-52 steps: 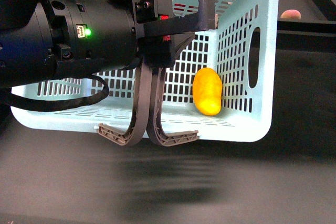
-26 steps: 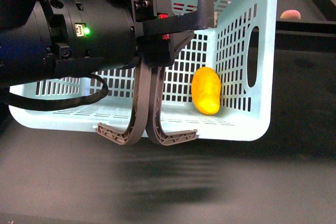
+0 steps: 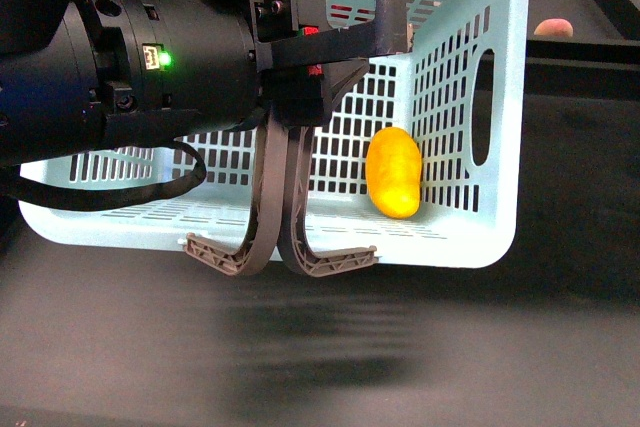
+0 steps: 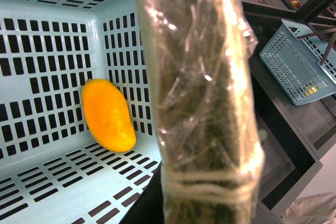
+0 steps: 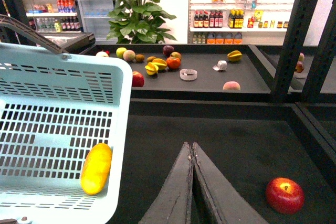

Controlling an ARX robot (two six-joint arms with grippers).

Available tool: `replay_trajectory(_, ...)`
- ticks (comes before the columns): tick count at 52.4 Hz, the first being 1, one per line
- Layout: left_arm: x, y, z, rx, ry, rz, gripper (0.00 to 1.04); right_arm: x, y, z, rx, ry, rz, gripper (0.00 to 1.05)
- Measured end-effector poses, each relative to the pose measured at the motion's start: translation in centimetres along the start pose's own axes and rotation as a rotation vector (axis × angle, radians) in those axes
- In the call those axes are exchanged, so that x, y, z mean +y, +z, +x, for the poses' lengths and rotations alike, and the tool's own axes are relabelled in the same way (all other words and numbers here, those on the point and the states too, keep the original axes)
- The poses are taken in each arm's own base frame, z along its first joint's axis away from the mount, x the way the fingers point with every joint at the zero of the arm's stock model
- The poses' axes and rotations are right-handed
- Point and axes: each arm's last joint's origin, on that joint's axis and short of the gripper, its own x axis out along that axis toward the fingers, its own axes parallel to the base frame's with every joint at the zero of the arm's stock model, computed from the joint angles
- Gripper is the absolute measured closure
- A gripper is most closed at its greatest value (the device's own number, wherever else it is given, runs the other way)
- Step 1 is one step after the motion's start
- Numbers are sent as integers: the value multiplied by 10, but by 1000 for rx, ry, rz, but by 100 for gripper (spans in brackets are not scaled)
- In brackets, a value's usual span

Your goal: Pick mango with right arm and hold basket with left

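Hanging closest to the front camera, the left arm (image 3: 150,77) is filling that side of the view. Its left gripper (image 3: 300,82) seems to be clamping the two grey-brown handles (image 3: 275,207) where they meet, though the jaws themselves are hiding behind its housing. Beyond it the basket (image 3: 500,147) is tipping its open mouth toward the robot, with the mango (image 3: 393,174) lying inside, close to the right-hand wall. The right gripper (image 5: 192,182) is hovering outside that wall over the dark table (image 5: 241,140), fingers pressed together and carrying nothing. Holding well is probably calling for a steady left grip with no swinging. The basket's rim is standing between the right gripper and the mango. Open table is lying around a red apple (image 5: 284,195) nearby, and loose fruit (image 5: 157,66) is sitting far back.
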Motion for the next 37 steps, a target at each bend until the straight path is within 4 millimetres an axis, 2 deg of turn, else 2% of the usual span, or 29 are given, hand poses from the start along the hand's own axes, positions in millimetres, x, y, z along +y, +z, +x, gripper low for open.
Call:
replay_trajectory(3,0,0,0,0,0,0,97,0,0,0,0,0,-2,102)
replay_trajectory(14,0,0,0,0,0,0,97,0,0,0,0,0,-2,64)
replay_trajectory(25,0,0,0,0,0,-1,97,0,0,0,0,0,-2,34)
replay_trajectory(29,0,0,0,0,0,0,97,0,0,0,0,0,-2,19)
replay_trajectory(34,0,0,0,-13,15,16,97,0,0,0,0,0,-2,7)
replay_trajectory(37,2,1,2,-61,58,51,97,0,0,0,0,0,-2,7)
